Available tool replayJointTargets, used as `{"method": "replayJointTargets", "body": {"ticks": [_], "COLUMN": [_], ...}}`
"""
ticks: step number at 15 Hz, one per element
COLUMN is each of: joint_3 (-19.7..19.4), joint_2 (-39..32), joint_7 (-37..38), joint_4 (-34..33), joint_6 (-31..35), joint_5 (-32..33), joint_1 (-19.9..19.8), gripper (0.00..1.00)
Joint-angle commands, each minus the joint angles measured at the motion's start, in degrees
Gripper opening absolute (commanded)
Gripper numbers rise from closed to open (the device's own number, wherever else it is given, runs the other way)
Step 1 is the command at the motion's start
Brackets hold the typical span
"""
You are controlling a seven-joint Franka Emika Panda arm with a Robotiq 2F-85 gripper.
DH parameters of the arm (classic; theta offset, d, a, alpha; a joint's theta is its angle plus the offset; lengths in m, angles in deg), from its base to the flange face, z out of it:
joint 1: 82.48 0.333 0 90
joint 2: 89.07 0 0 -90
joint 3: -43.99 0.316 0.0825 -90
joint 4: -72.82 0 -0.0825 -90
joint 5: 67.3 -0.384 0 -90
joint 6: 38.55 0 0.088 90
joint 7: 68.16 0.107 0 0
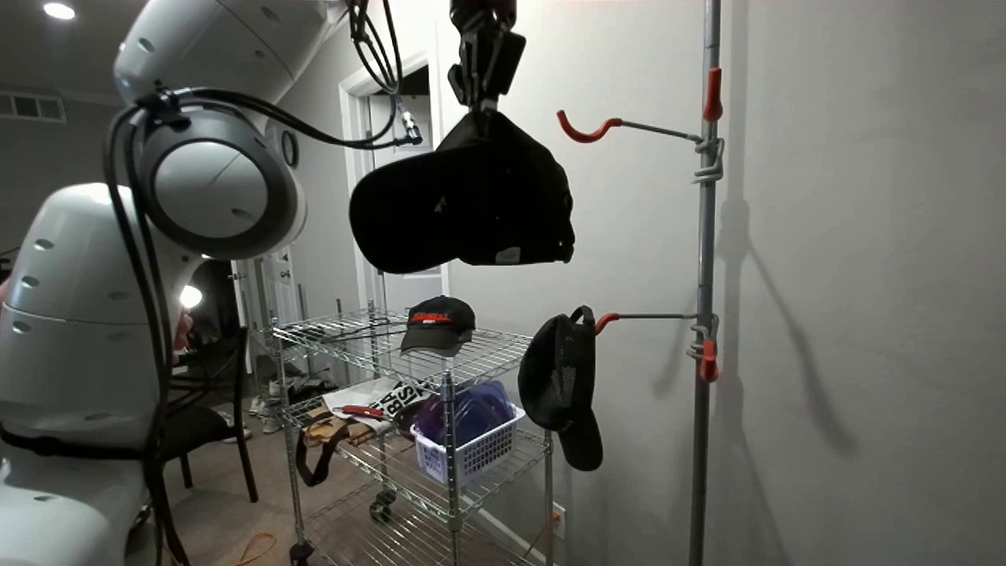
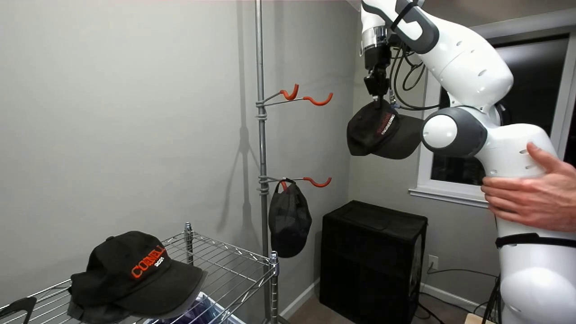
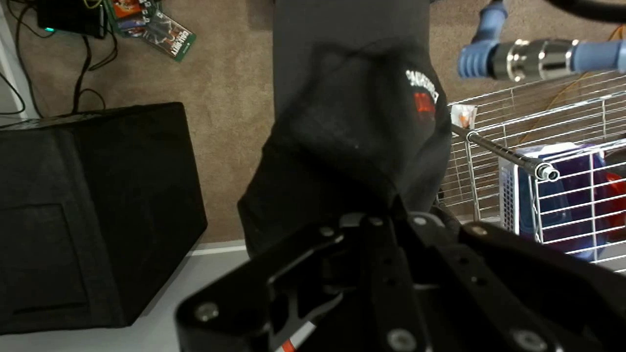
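Observation:
My gripper [image 1: 481, 108] is shut on the crown of a black cap [image 1: 479, 196], which hangs in the air below it with the brim tilted down. Red and white lettering marks the front of this held cap [image 2: 371, 130] in an exterior view. Seen from the wrist, the gripper [image 3: 391, 212] pinches the fabric of the cap [image 3: 352, 127], and the brim points away. A second black cap [image 1: 562, 377] hangs by its strap from a lower red-tipped hook on a metal pole [image 1: 705, 259]. Another black cap [image 2: 139, 274] with orange lettering rests on the wire cart's top shelf.
Upper red hooks [image 2: 318, 101] stick out from the pole near the held cap's height. The wire cart [image 1: 479, 354] carries a white basket [image 1: 471, 456]. A big black box [image 2: 373, 261] stands by the wall. Someone's hand [image 2: 533, 193] rests on the arm.

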Motion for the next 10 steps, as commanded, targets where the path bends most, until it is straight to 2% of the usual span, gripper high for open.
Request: {"method": "replayJointTargets", "body": {"ticks": [1,3,6,8,10], "joint_3": [0.7,0.6,-0.6,-0.9,-0.4], "joint_2": [-1.8,-1.3,-1.0,-4.6,-6.2], "joint_7": [3.3,4.3,6.6,6.6,6.6], "joint_4": [-2.5,-2.5,-1.3,-4.1,-3.3], "joint_6": [0.4,1.4,-1.8,-4.0,-4.3], "joint_5": [-3.3,-4.5,-4.6,-5.0,-6.9], "joint_1": [-1.2,-1.8,-3.7,-5.2,-6.7], "gripper": [0.01,0.01,0.01,0.01,0.01]}}
